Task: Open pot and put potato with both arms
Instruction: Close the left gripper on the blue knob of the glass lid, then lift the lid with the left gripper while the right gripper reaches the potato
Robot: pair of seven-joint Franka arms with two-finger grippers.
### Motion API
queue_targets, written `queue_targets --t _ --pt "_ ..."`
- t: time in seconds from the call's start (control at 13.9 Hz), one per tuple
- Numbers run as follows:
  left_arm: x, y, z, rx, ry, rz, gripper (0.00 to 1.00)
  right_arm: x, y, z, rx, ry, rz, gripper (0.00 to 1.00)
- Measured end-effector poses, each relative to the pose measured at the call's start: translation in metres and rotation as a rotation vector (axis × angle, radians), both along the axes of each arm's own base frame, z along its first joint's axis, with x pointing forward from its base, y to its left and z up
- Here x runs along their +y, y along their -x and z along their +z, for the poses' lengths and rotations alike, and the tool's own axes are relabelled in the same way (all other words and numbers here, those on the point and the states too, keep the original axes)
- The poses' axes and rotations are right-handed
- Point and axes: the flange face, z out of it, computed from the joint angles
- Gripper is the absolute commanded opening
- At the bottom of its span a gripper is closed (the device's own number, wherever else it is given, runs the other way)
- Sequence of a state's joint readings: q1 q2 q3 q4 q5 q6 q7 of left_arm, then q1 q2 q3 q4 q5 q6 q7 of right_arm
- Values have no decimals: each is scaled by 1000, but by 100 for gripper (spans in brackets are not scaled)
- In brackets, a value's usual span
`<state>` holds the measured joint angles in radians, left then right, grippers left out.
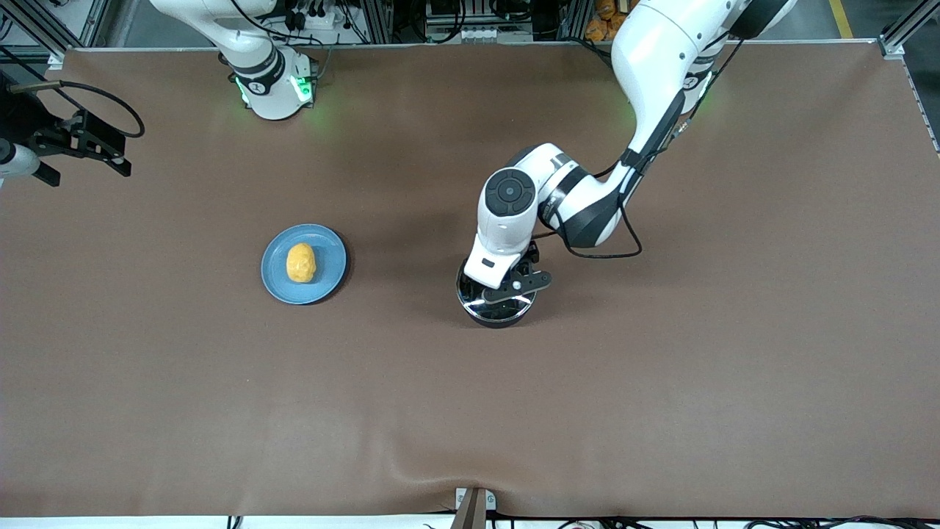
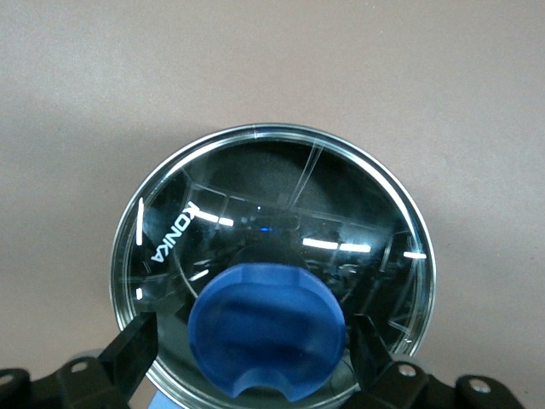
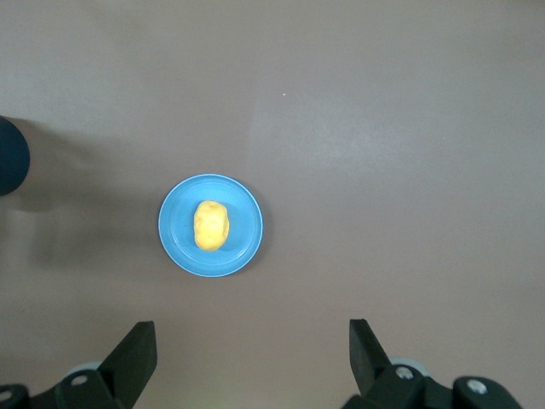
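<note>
Pot: small black round saucepan standing near the middle of the brown table, toward the left arm's end compared with the plate; a bit of its light blue handle shows at the bottom edge of the left wrist view.
Lid: round glass lid with metal rim seated on the pot, closing it; white lettering shows on the glass.
Knob: round blue plastic knob at the centre of the lid, lying between the two fingers of the left gripper with a gap on each side.
Left gripper: black two-finger gripper directly over the lid; jaws spread wide on either side of the knob, the fingers not touching it, nothing gripped.
Left arm: white arm with black joints, reaching from its base down over the pot.
Potato: small oval yellow-orange lumpy potato lying on the plate, well apart from the pot, toward the right arm's end of the table.
Plate: flat round blue plate resting on the table, carrying the potato alone.
Right gripper: black two-finger gripper held high over the table at the right arm's end, its wrist camera looking down on plate and potato; jaws spread wide, empty.
Right arm: white arm, waiting.
</note>
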<state>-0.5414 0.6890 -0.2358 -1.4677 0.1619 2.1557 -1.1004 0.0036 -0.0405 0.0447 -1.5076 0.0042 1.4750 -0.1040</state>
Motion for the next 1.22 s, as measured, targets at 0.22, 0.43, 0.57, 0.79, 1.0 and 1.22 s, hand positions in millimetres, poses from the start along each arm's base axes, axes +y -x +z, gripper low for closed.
queue_targets --t 0.22,0.43,0.57,0.79,1.0,1.22 --pt "0 0 1 -3 3 0 56 0 0 0 0 -1 0 100" --pt "-1 -1 1 -6 5 1 50 0 0 0 0 -1 0 100" --pt "-1 -1 1 -6 5 3 50 0 0 0 0 -1 0 100" --pt "-1 -5 9 -17 15 21 50 0 0 0 1 -1 0 100" --pt "1 -13 43 -59 41 37 50 -3 -2 -3 7 -1 -5 100" --pt "26 -27 85 -84 38 77 50 -4 -14 -22 39 -1 -7 100"
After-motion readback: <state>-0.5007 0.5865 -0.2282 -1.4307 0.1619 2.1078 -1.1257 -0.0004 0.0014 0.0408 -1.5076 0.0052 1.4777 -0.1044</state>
